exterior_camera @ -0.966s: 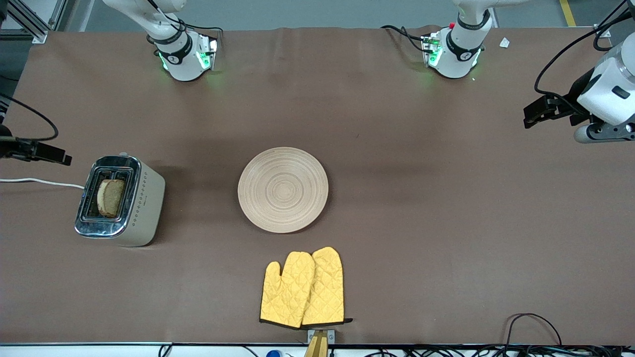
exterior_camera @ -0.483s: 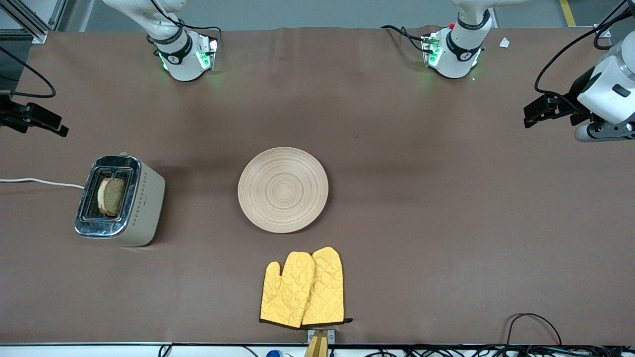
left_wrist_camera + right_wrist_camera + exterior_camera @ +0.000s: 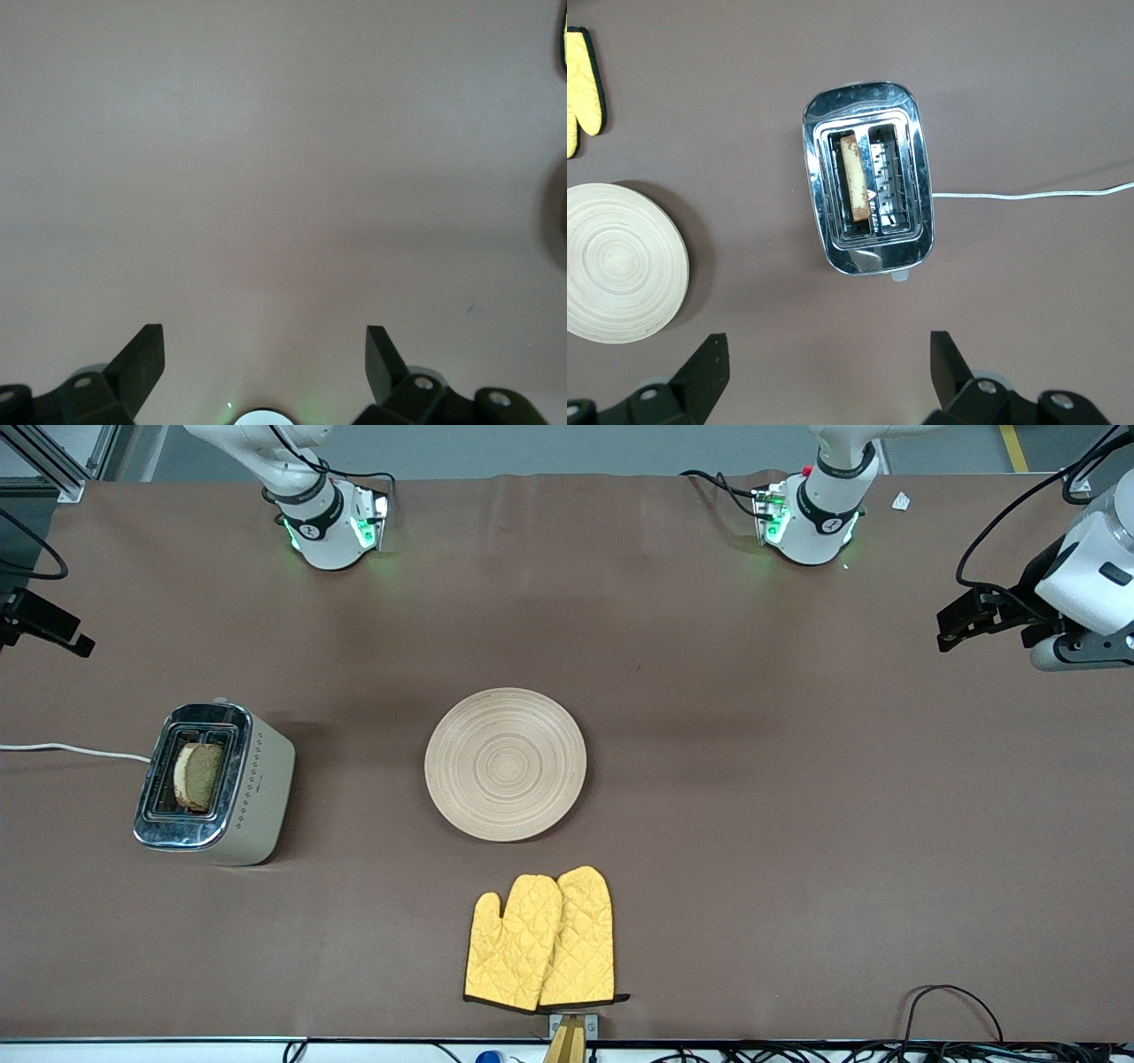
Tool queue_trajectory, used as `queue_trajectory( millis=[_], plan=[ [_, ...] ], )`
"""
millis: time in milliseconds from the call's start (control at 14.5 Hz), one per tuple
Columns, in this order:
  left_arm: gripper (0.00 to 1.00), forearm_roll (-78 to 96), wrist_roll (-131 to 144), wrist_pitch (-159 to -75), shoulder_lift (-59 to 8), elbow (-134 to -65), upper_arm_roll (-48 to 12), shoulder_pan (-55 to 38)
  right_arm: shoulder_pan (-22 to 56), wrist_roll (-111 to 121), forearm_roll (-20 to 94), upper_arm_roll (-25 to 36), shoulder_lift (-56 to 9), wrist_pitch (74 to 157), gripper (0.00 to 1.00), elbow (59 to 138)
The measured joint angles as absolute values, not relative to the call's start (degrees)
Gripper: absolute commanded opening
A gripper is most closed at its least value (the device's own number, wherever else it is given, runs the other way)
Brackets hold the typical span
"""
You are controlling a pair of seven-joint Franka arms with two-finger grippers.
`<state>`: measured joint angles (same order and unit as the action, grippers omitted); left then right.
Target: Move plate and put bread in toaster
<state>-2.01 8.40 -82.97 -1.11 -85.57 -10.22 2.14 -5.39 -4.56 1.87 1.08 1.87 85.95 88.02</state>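
I see the bread [image 3: 197, 777] standing in a slot of the toaster [image 3: 215, 784]. In the right wrist view it sits in just one of the two slots [image 3: 853, 178], the other slot shows only its wire guides. The toaster stands toward the right arm's end of the table [image 3: 797, 797], white cord [image 3: 71, 750] trailing off the table edge at that end.

The plate [image 3: 505, 763] lies flat mid-table with nothing on it, well apart from the toaster and roughly level with it in depth. Yellow oven mitts [image 3: 540, 940], a pair overlapped, lie nearer the front camera than the plate, close to the table's near edge, not touching the plate.

The right gripper [image 3: 828, 367] is up in the air at the right arm's end, out past the toaster; its wrist camera looks straight down on the toaster and the plate's edge. Fingers [image 3: 709, 363] spread wide, nothing between them. From the front I only catch a dark bit of it at the frame edge [image 3: 40, 624].

The left gripper [image 3: 264, 359] is over bare tabletop at the left arm's end, well clear of everything. Fingers [image 3: 146, 354] spread wide too, holding nothing. Front view shows it as the dark piece ahead of the white wrist [image 3: 974, 615].
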Motion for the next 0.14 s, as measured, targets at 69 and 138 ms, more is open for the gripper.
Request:
queue_trajectory(
  millis=[69,138],
  plan=[
    [1.0,-2.01,8.36,-83.0,-1.11,-85.57,-10.22,2.1,-5.39,-4.56,1.87,1.02,1.73,86.45,1.0,88.02],
    [1.0,-2.01,8.32,-83.06,-1.11,-85.56,-10.22,2.07,-5.39,-4.56,1.87,0.96,1.57,87.01,1.0,88.02]
  ],
)
